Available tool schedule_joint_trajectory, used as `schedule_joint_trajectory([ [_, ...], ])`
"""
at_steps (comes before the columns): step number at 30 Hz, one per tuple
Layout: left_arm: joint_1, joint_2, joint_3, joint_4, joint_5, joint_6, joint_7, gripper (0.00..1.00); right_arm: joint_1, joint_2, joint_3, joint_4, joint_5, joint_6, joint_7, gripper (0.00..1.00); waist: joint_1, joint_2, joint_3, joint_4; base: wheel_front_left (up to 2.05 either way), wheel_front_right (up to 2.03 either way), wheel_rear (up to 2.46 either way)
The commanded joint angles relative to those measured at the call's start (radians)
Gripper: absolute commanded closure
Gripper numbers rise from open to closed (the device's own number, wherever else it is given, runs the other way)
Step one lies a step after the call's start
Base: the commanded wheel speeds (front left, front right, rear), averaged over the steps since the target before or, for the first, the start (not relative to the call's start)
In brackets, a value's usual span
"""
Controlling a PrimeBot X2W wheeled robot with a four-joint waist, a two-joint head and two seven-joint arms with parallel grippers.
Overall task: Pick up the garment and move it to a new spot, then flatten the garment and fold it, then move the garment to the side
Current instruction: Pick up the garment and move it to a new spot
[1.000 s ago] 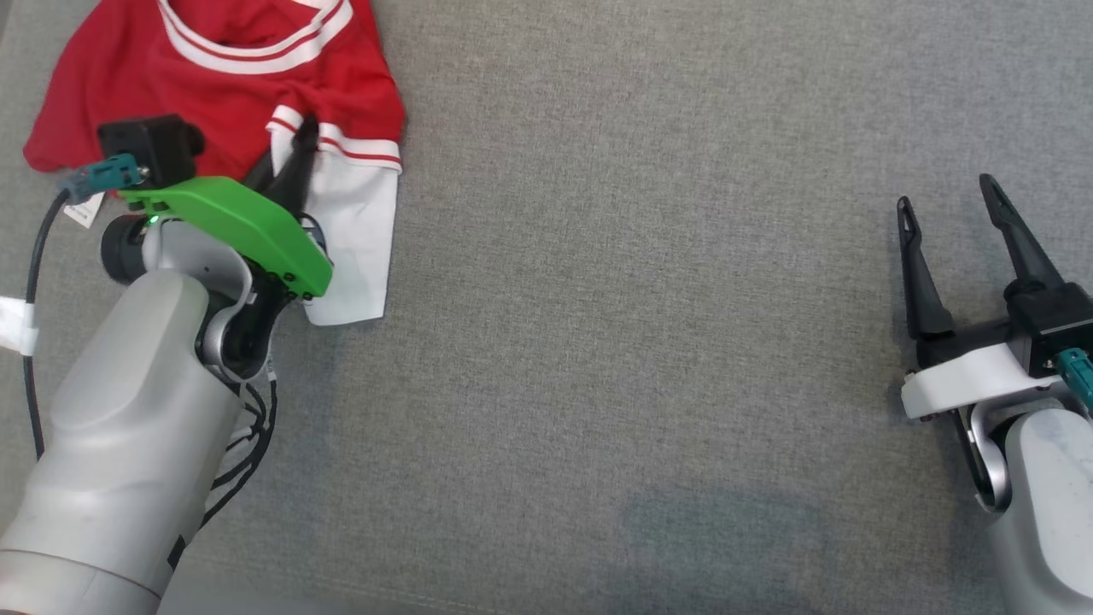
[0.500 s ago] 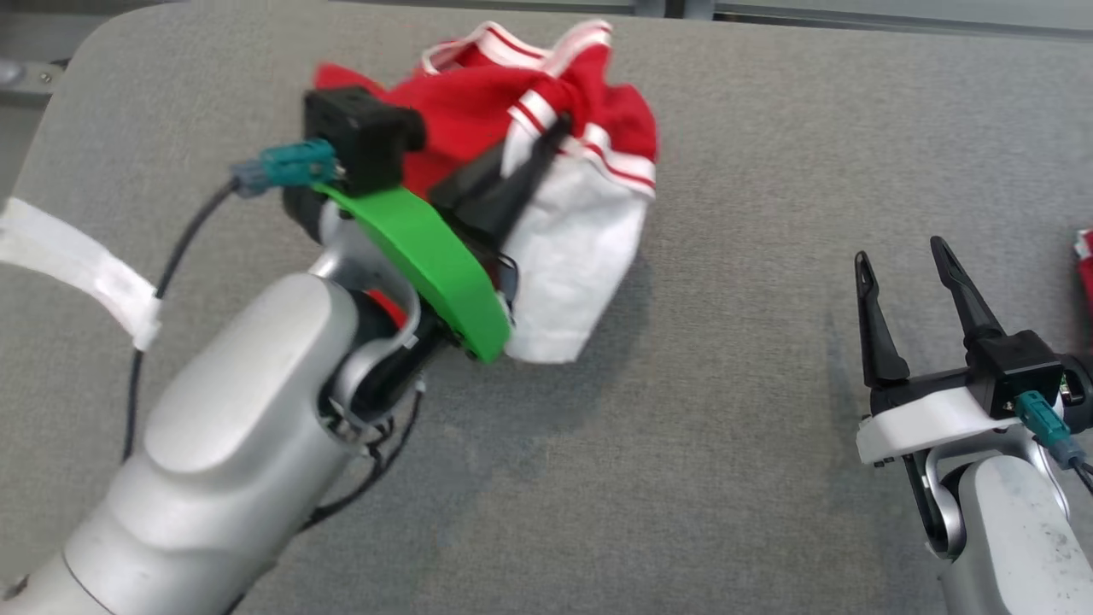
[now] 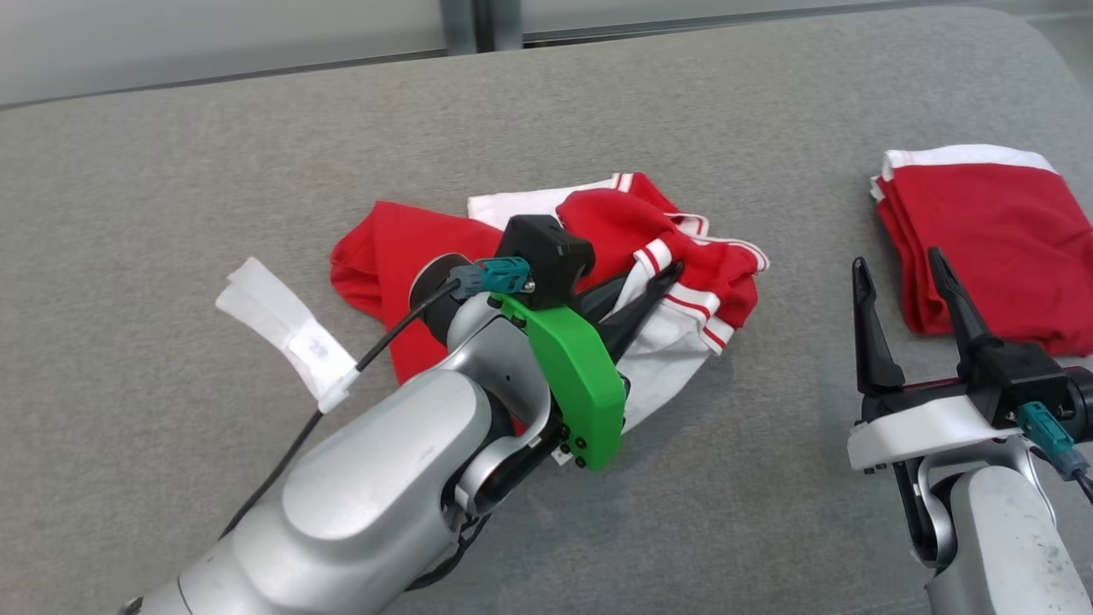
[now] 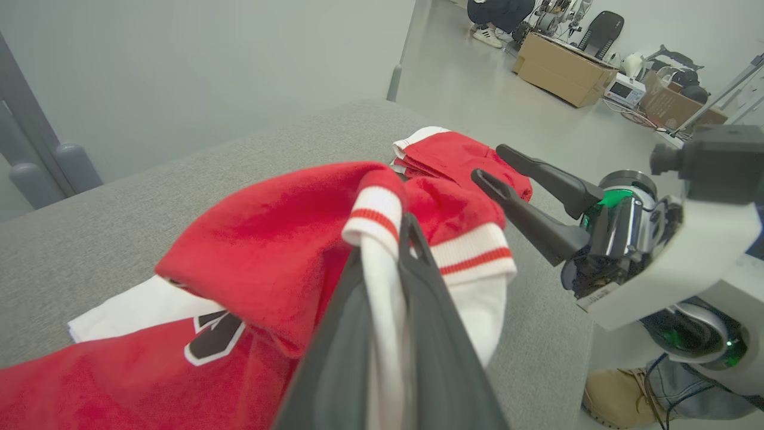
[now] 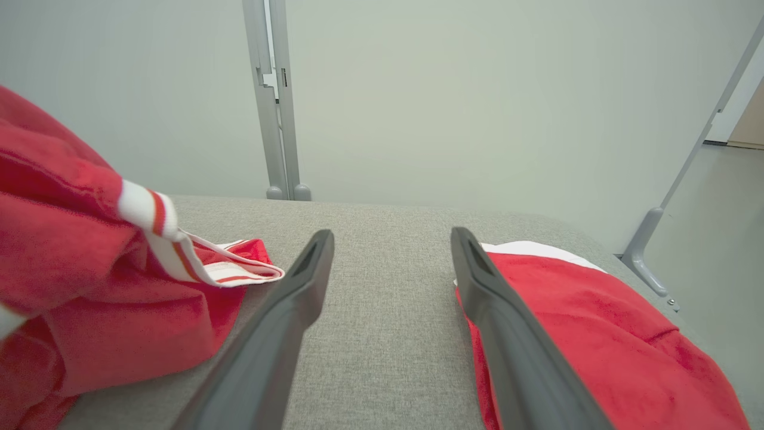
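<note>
The garment, a red shirt with white sleeves and red-striped white cuffs, lies bunched in the middle of the grey table. My left gripper is shut on a white cuff fold of it. In the left wrist view the white cloth runs between the two shut fingers of the left gripper, and the red body of the garment hangs from them. My right gripper stands open and empty to the right of the garment. In the right wrist view the right gripper has bare table between its fingers, and the garment is on the left.
A second red garment, folded, lies at the table's right end, just beyond my right fingers. A white tape strip hangs on my left arm's cable. Past the table are a cardboard box and a person's boot.
The head camera has swung, so the whole view shifted. My left gripper has carried the garment, lifted and bunched, rightward toward the table's middle. The right gripper stays open.
</note>
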Motion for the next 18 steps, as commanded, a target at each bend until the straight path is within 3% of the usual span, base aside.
schedule_joint_trajectory([
  [1, 0.015, -0.016, -0.012, 0.049, 0.014, -0.004, -0.017, 1.00, 0.009, 0.002, -0.006, -0.006, 0.008, -0.002, 0.000, 0.00, 0.0000, 0.0000, 0.031, -0.120, 0.00, 0.00, 0.00],
  [6, 0.028, -0.048, -0.038, 0.201, 0.036, -0.019, -0.061, 1.00, 0.014, 0.004, -0.008, -0.008, 0.034, -0.002, 0.000, 0.00, 0.0000, 0.0000, 0.053, -0.166, 0.00, 0.00, 0.00],
  [13, 0.039, -0.059, -0.009, 0.379, 0.045, 0.012, -0.154, 0.98, 0.020, 0.004, -0.011, -0.007, 0.049, -0.002, 0.000, 0.00, 0.0000, 0.0000, 0.048, -0.176, 0.00, 0.00, 0.00],
  [14, 0.040, -0.065, -0.003, 0.398, 0.046, 0.017, -0.170, 0.65, 0.025, 0.004, -0.018, -0.006, 0.046, -0.002, 0.000, 0.00, 0.0000, 0.0000, 0.043, -0.170, 0.00, 0.00, 0.00],
  [15, 0.043, -0.072, 0.003, 0.412, 0.042, 0.020, -0.184, 0.00, 0.026, 0.004, -0.025, -0.006, 0.043, -0.002, 0.000, 0.00, 0.0000, 0.0000, 0.037, -0.164, 0.00, 0.00, 0.00],
  [18, 0.054, -0.077, 0.004, 0.429, 0.043, 0.023, -0.211, 0.00, 0.039, 0.004, -0.031, -0.009, 0.037, -0.002, 0.000, 0.00, 0.0000, 0.0000, 0.012, -0.143, 0.00, 0.00, 0.00],
])
